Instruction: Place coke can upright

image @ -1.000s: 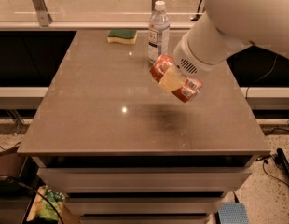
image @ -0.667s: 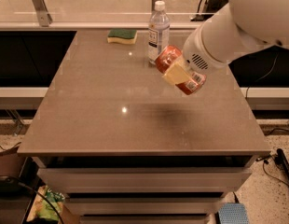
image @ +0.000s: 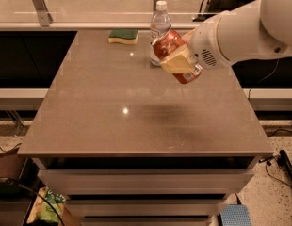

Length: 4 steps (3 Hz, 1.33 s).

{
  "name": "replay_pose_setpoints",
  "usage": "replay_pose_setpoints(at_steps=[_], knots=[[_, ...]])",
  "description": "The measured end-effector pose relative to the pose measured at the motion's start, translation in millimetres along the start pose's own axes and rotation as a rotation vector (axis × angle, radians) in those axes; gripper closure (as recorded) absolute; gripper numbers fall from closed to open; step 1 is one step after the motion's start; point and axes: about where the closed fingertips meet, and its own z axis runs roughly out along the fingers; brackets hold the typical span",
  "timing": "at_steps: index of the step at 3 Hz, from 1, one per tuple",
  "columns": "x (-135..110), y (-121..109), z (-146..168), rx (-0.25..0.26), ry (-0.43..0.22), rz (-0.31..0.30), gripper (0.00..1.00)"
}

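Gripper [image: 174, 55] above grey table [image: 113, 126] — fingers [image: 178, 64] clamped on tilted coke can [image: 166, 44], water bottle [image: 160, 18] and sponge [image: 123, 36] behind.

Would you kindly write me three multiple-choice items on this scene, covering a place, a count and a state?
1. Where is the sponge? A) far table edge, left of the water bottle B) on the floor C) inside a drawer
2. How many bottles stand there? A) none B) one C) three
3. How is the coke can? A) upright on the table B) held tilted above it C) lying flat
1 A: it lies at the back, beside the bottle. 2 B: only one bottle shows. 3 B: the gripper, above the table's far right, clasps the can tilted.
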Motion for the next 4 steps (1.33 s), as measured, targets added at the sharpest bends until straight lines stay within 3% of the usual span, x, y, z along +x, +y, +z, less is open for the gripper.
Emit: replay_pose_setpoints(at_steps=[1, 2, 3, 4], knots=[[-9, 2, 10, -0.047, -0.098, 0.017, 1.0], [-12, 5, 28, -0.13, -0.182, 0.025, 1.0], [-5, 10, 45, -0.201, -0.244, 0.044, 1.0], [0, 14, 55, -0.238, -0.316, 0.055, 1.0]])
